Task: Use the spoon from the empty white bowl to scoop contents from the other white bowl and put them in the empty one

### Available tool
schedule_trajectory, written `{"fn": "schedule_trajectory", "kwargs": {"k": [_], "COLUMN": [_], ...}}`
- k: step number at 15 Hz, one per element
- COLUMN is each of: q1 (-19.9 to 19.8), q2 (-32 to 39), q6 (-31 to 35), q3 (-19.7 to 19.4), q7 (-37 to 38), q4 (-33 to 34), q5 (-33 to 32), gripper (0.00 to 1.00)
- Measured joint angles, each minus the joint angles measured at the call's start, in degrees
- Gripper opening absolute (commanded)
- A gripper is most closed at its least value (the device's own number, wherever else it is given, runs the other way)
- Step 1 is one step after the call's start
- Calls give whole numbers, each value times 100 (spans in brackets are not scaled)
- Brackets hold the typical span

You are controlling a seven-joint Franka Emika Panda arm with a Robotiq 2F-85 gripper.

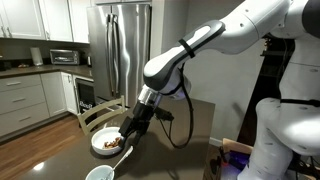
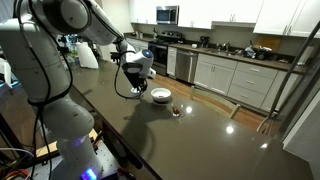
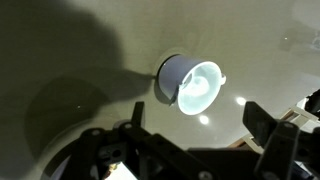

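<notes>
Claw [image 1: 127, 132] spread wide and gripping nothing, the arm hangs over the dark kitchen table [image 1: 55, 150] near the middle of an exterior view, fingers angled down toward the lower left of the frame. Just left of it sits a white bowl [image 1: 93, 146], wide and shallow, the contents [image 1: 106, 143] showing as a brown heap inside. Below that, at the bottom edge, stands the empty white bowl [image 1: 97, 173], with the spoon [image 1: 119, 157] resting in it. Its working end appears to lie down in the bowl while the handle leans out over the rim. The long axis runs from lower left to upper right, free end pointing up toward the claw. That lean probably explains the approach from this side: a handle standing clear of the rim gives open fingers something to close across. In the wrist view the empty white bowl [image 3: 190, 85] sits mid-frame, glossy inside, with the claw [image 3: 193, 128] reaching in from the bottom edge. A small nub at its right rim may be the spoon, too slight to be sure.
</notes>
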Motion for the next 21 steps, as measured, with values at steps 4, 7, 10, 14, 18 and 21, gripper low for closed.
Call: {"fn": "schedule_trajectory", "kwargs": {"k": [4,7,10,14,18,21], "q1": [16,24,68,91,86,85], "q2": [256,497,732,926,985,985], "q6": [567,824,900,909,909,909], "q3": [259,457,533,547,587,603], "q7": [-281,-403,-431,-431,-421,-405], "q4": [20,104,243,339,344,345], "q5": [465,717,887,909,909,909], "gripper": [100,100,95,100,100,100]}}
